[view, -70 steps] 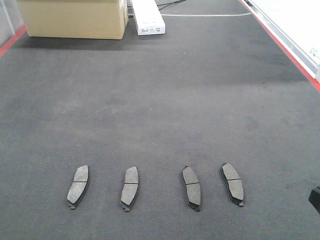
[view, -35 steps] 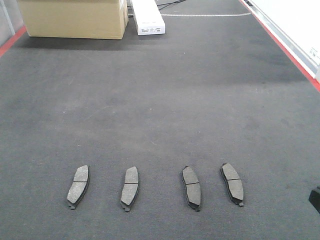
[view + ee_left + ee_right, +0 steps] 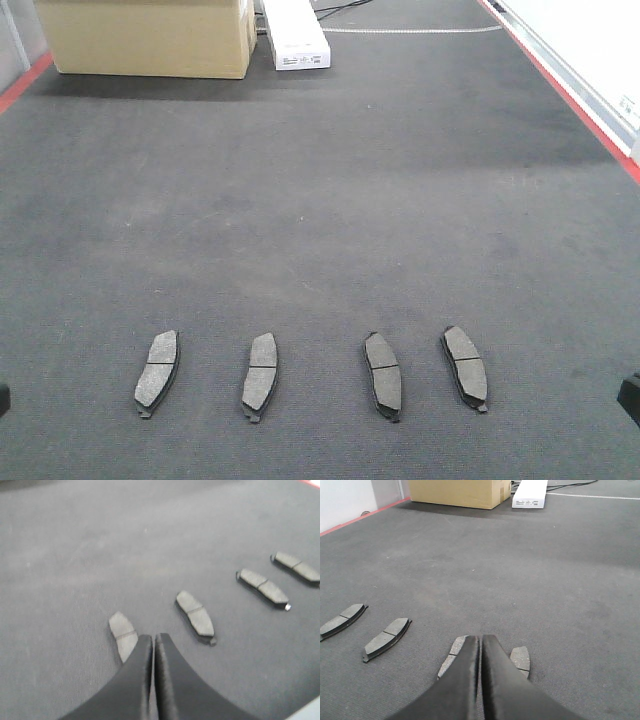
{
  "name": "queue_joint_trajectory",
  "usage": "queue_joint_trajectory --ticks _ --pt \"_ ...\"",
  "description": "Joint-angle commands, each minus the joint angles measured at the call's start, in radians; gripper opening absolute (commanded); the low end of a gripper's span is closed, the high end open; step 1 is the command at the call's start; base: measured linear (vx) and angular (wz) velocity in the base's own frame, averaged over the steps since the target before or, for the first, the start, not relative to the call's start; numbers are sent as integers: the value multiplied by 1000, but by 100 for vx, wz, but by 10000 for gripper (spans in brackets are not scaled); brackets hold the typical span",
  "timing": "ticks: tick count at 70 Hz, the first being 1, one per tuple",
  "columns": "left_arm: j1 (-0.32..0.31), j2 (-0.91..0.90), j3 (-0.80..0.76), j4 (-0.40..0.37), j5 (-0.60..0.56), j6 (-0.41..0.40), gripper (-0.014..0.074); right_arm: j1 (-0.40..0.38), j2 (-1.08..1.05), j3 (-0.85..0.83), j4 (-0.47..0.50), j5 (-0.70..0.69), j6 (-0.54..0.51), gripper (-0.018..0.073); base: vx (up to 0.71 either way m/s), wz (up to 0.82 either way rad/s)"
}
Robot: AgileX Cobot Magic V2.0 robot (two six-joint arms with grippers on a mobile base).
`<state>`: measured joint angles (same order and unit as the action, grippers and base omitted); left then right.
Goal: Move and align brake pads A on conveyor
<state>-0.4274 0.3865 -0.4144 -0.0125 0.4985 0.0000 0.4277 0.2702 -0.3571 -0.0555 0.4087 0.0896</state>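
Several brake pads A lie in a row across the near part of the dark-grey conveyor [image 3: 330,200]: the leftmost pad [image 3: 157,373], a second pad [image 3: 260,376], a third [image 3: 383,376] and the rightmost [image 3: 465,367]. All lie flat, lengthwise away from me, slightly fanned. My left gripper [image 3: 153,637] is shut and empty, hovering just short of the leftmost pad [image 3: 123,634]. My right gripper [image 3: 480,637] is also shut and empty; its tips hang to the right of the rightmost pad.
A cardboard box [image 3: 150,38] and a white box [image 3: 295,35] stand at the belt's far end. Red strips [image 3: 575,95] edge both sides. Dark arm parts show at the front view's lower left [image 3: 3,400] and lower right [image 3: 630,398] edges.
A dark bit of my left arm has come into the front view at the lower left edge. The pads and the right arm have not moved.
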Motion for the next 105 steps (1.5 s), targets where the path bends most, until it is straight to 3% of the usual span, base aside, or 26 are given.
queue_joint_trajectory --ticks 1,10,28,42,60,105 --pt "-2 -16 -25 -9 -107 0 -6 -2 8 -27 -12 -78 -9 -3 0 0" --pt "69 -112 2 -4 -131 0 -6 -2 8 -27 -12 -78 -9 -3 0 0" --pt "320 -309 126 66 -208 0 -6 -2 8 -27 -12 -78 -9 -3 0 0" --pt "442 -395 260 74 -315 -5 -6 -2 8 -27 -12 -78 -9 -3 0 0" --pt "464 -412 469 68 -435 -15 -6 -2 8 -27 -12 -76 -9 -3 0 0" --pt "463 -411 469 65 -413 -17 -6 -2 8 -27 -12 -75 -9 -3 0 0"
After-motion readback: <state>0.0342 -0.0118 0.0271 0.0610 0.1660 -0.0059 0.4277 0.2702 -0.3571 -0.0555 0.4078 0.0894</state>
